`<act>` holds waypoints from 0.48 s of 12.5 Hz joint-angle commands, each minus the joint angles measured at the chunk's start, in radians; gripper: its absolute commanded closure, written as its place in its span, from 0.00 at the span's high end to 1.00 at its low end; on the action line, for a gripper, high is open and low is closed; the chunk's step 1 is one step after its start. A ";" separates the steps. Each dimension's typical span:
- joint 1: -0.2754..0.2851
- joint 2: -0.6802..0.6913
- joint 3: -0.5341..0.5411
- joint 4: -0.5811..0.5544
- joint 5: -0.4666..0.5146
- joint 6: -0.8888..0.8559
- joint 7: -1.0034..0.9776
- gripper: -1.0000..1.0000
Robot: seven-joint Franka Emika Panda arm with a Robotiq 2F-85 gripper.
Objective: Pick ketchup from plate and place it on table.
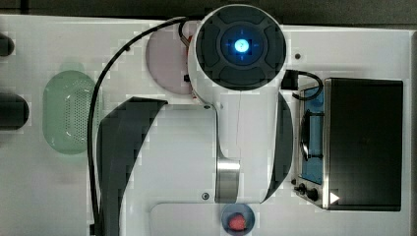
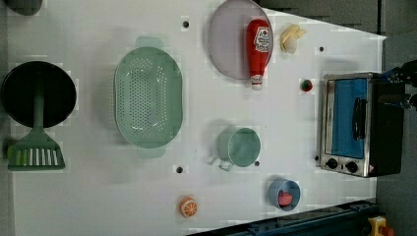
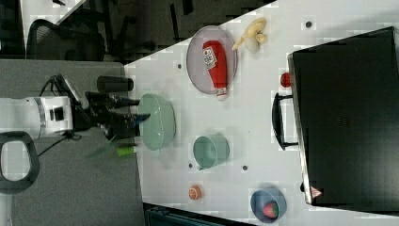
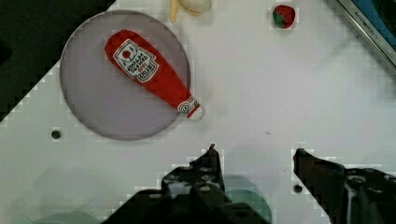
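Your gripper (image 4: 254, 151) sits nearest the wrist camera, jaws spread wide and holding nothing, above the white table (image 4: 289, 88). You see the ketchup (image 4: 152, 72) lying flat on the plate (image 4: 93, 102), its cap end poking past the rim, a banana (image 4: 191, 5) just beyond.

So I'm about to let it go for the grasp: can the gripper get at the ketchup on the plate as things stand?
Probably yes. The ketchup lies flat on the plate, cap end over the rim, nothing on top of it. The gripper is open above bare table; the banana lies off the plate.
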 commanded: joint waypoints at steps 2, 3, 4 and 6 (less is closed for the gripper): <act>-0.100 -0.200 0.014 -0.088 0.037 -0.190 0.015 0.90; -0.098 -0.192 0.017 -0.088 0.037 -0.188 0.009 1.00; -0.097 -0.181 0.022 -0.088 0.037 -0.184 0.001 1.00; -0.090 -0.143 0.035 -0.087 0.037 -0.157 -0.001 1.00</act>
